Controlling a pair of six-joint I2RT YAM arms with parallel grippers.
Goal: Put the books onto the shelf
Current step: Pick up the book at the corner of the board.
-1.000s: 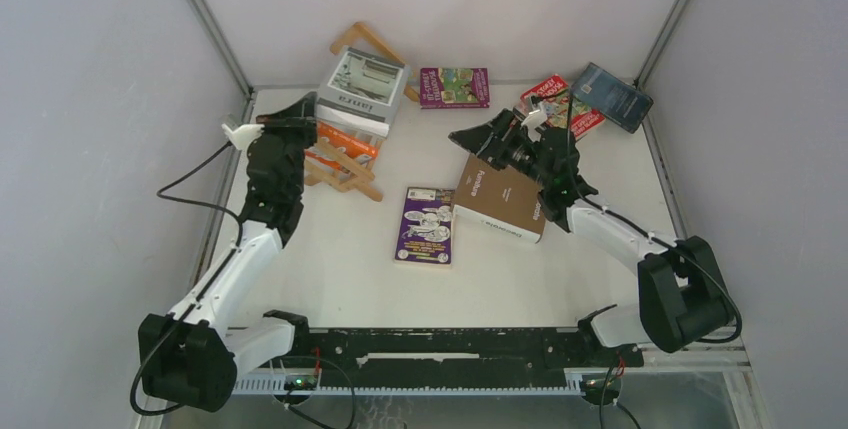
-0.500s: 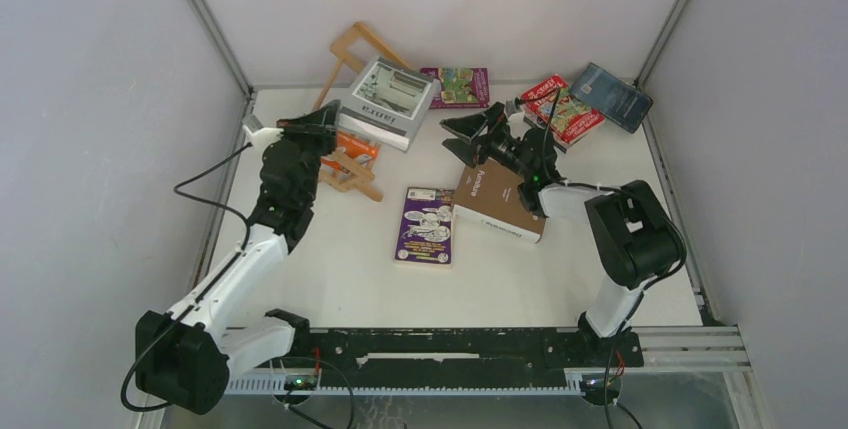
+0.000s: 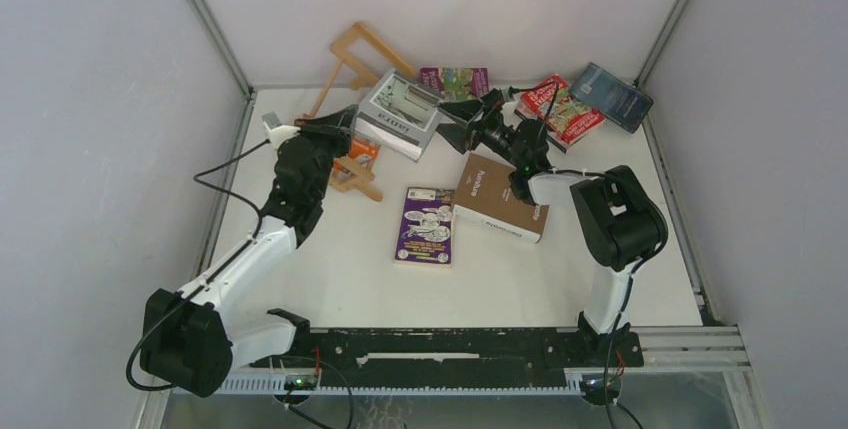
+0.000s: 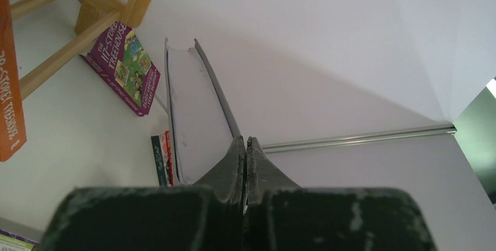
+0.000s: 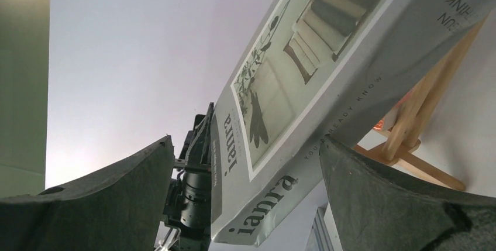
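Bright, even, diffuse light; faint soft shadows on the tabletop [image 3: 340,269]. In the left wrist view, the housing of the left claw [image 4: 246,145], at 6 o'clock, is out of focus.

shelf [image 3: 352,49]: pale natural wood, plain, no paint
big book [image 3: 398,114]: grey-white cover, photo of a pale room, dark lettering (also on the grey spine)
thick book [image 3: 500,199]: brown, white title
flat paperback [image 3: 426,225]: purple with white cartoon drawings
back paperback [image 3: 455,79]: purple border, green illustrated panels
orange book [image 3: 360,149]: bright orange, white lettering
red paperback [image 3: 560,109]: red, busy illustrated cover
corner book [image 3: 612,95]: dark blue
table [image 3: 330,259]: plain white
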